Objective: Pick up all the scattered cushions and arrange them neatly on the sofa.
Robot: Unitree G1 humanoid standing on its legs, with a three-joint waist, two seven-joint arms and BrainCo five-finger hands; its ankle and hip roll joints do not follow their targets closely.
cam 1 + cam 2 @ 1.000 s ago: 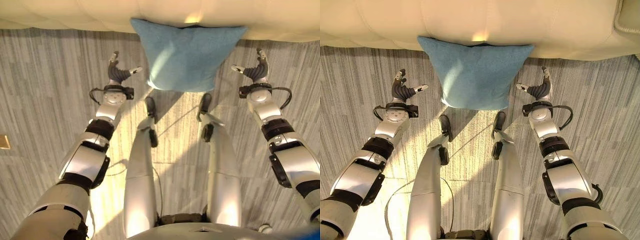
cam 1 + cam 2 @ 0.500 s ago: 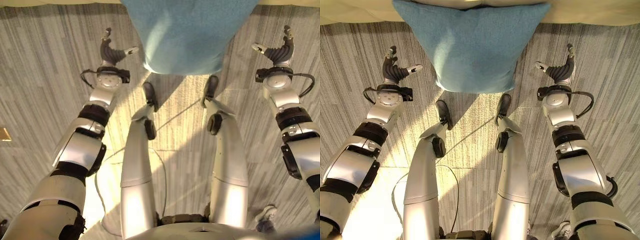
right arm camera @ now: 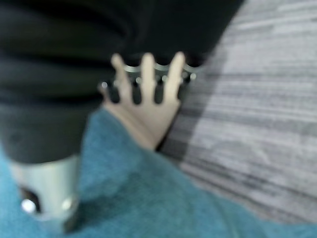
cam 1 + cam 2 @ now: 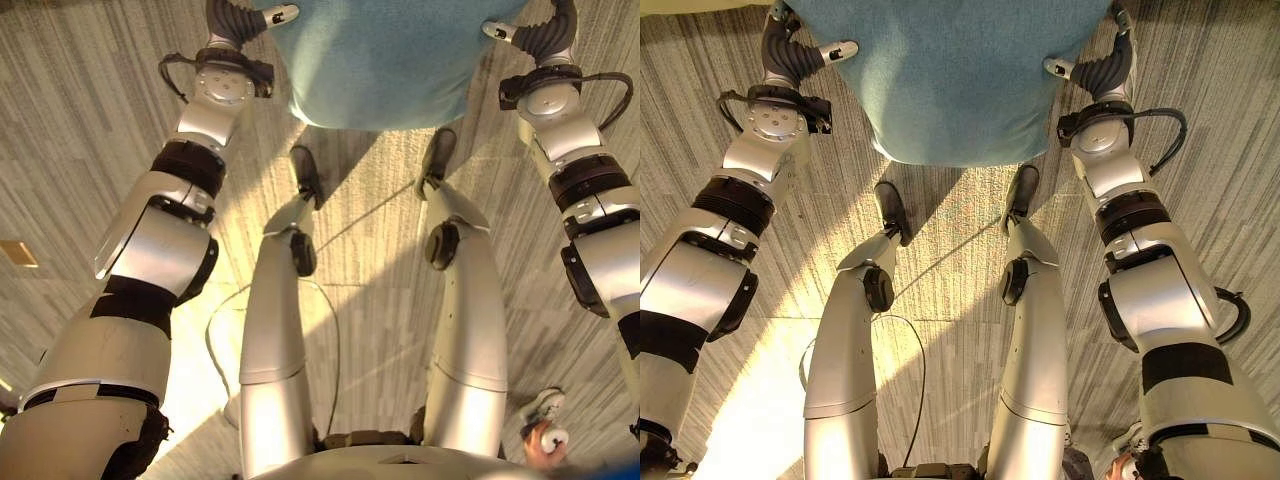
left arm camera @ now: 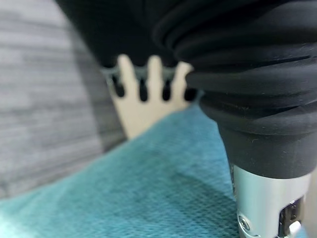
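A blue cushion (image 4: 960,80) stands on the carpet just ahead of me, and its top edge runs out of the eye views. My left hand (image 4: 785,50) is at its left side and my right hand (image 4: 1105,70) at its right side. Both are open, with the thumbs reaching the cushion's edges. In the left wrist view the teal cloth (image 5: 148,188) lies close under my thumb (image 5: 262,198), and the straight fingers (image 5: 148,79) point at the cream sofa (image 5: 143,111). The right wrist view shows the same cloth (image 3: 148,198) beside that hand's spread fingers (image 3: 146,74).
Grey striped carpet (image 4: 80,120) covers the floor all round. A strip of the cream sofa front (image 4: 680,8) shows at the far edge. A small tan patch (image 4: 20,252) lies on the floor to my left.
The whole view has shifted down and the cushion now looms closer. Both hands have come inward from clear of the cushion to its two sides.
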